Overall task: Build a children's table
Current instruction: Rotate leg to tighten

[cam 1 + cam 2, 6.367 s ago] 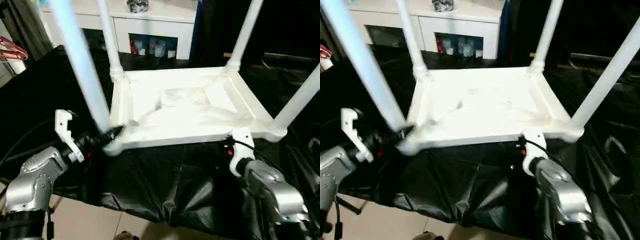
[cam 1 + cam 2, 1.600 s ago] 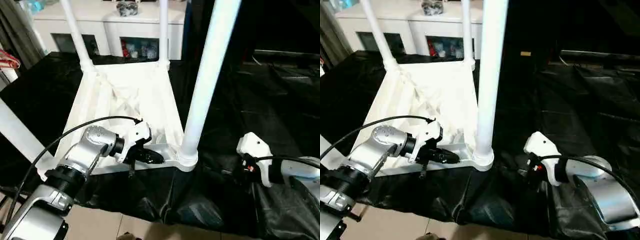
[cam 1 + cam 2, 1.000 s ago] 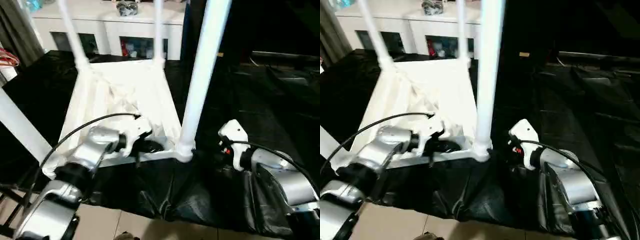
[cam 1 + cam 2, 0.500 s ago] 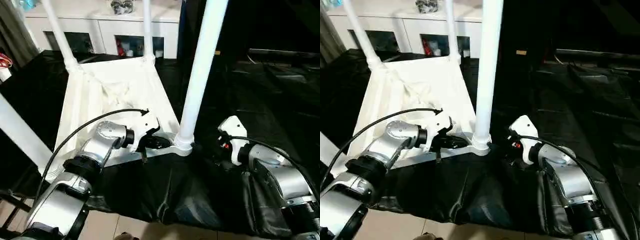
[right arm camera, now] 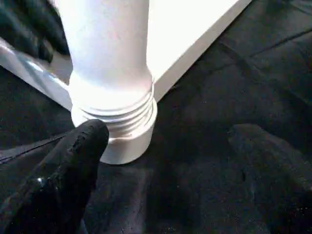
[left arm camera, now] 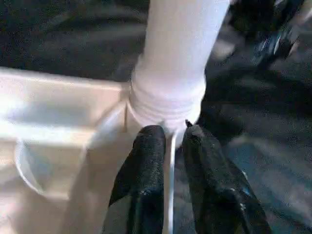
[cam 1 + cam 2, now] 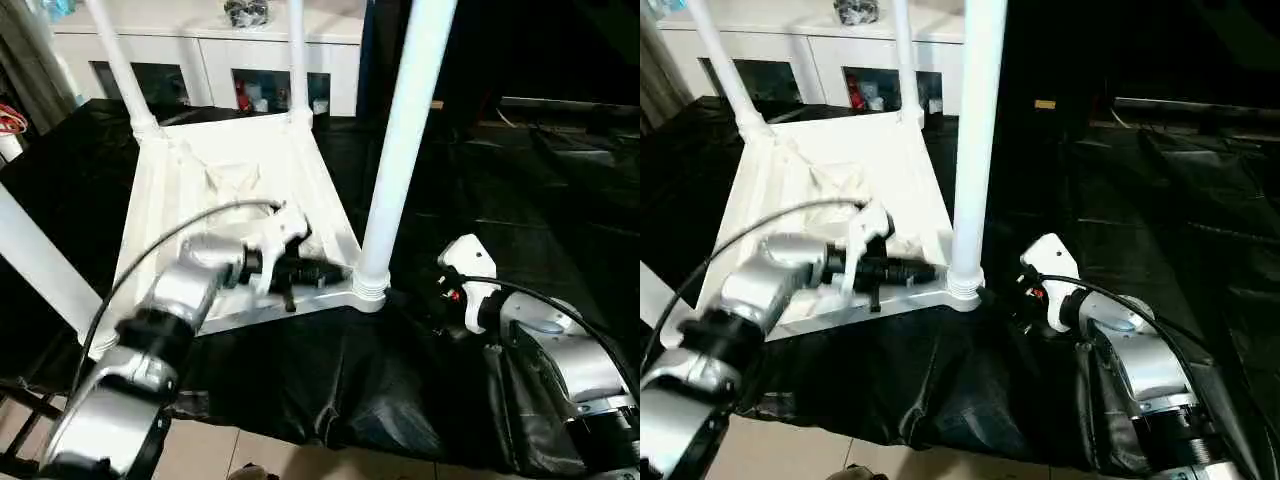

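Observation:
The white children's table (image 7: pixel 333 196) lies upside down on a black sheet, its legs pointing up. The near right leg (image 7: pixel 398 160) stands in its threaded corner socket (image 7: pixel 370 291). My left gripper (image 7: pixel 335 272) lies along the near rim and points at that socket. In the left wrist view its fingers (image 6: pixel 146 165) are open by a narrow gap, with the thin rim edge between them. My right gripper (image 5: pixel 168 134) is on the other side of the socket, wide open. One of its fingers (image 5: pixel 80 161) sits close to the threaded collar (image 5: pixel 119 119).
A white cabinet (image 7: pixel 205 38) with glass doors stands behind the table. The black sheet (image 7: pixel 300 370) hangs over the near edge, with bare floor (image 7: pixel 240 450) below. The near left leg (image 7: pixel 40 270) rises at the left edge, two more legs (image 7: pixel 297 50) at the back.
The left gripper's fingers have parted slightly, and its wrist has shifted a little along the rim near the corner socket. The right gripper stays wide open beside the socket.

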